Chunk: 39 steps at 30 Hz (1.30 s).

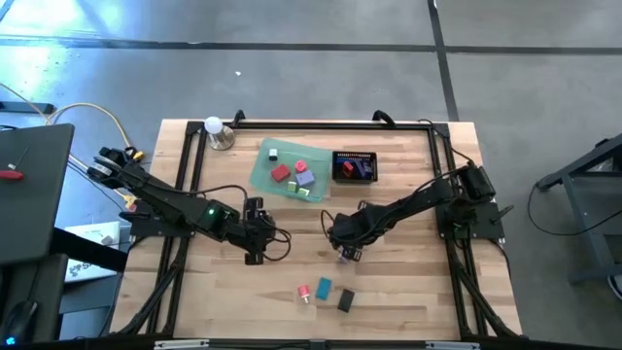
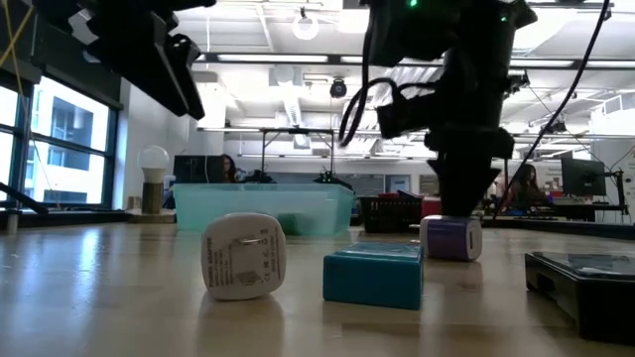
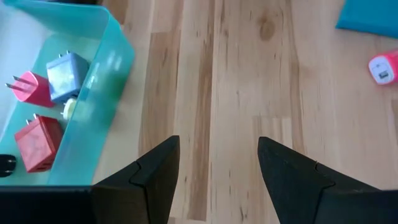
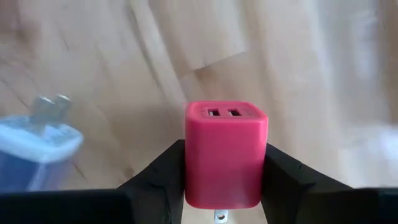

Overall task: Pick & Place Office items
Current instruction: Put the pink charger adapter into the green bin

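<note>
Bare desk (image 1: pixel 408 282) lies open around both arms – the right claw (image 4: pixel 225 186) is clamped on a pink charger (image 4: pixel 226 152) mid-desk, a pale blue one (image 4: pixel 37 149) just beside it, while the left claw (image 3: pixel 214 168) hangs wide, empty, near the tray (image 3: pixel 102 106).

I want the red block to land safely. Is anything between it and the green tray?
Nothing visible. The right gripper clamps the red block; only bare table lies between it and the green tray. The left gripper waits open, aside.

Chargers (image 1: pixel 292 175) lie in the tray (image 1: pixel 260 173); basket (image 1: pixel 354 166) probably touching its right.
</note>
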Motion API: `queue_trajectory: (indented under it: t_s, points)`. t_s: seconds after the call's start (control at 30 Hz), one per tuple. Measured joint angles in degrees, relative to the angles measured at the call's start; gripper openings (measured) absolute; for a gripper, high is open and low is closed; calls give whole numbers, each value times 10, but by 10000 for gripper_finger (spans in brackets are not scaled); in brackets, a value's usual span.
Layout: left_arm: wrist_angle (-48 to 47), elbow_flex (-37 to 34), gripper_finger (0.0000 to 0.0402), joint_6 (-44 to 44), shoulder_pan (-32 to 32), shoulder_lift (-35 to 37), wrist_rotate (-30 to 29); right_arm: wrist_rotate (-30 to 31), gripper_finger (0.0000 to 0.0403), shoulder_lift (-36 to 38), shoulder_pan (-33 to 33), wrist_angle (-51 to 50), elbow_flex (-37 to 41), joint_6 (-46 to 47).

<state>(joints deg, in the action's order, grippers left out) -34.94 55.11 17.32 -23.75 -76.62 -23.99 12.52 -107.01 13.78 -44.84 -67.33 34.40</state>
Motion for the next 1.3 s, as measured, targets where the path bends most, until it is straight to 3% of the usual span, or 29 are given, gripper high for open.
queue_trajectory:
  t_s: [0.4, 0.57, 0.9, 1.3]
  points:
    - [17, 0, 208, 34, 12, 0, -1, 77, 143, 52, 6, -31, -2, 1]
    - [49, 0, 208, 39, 12, 0, -1, 124, 143, 77, 22, 3, -2, 0]
    - [88, 0, 208, 31, 24, 0, -8, 162, 143, 99, 59, 155, -2, -119]
    - [200, 0, 208, -83, 71, 32, -10, 192, 143, 154, 45, 310, -7, -329]
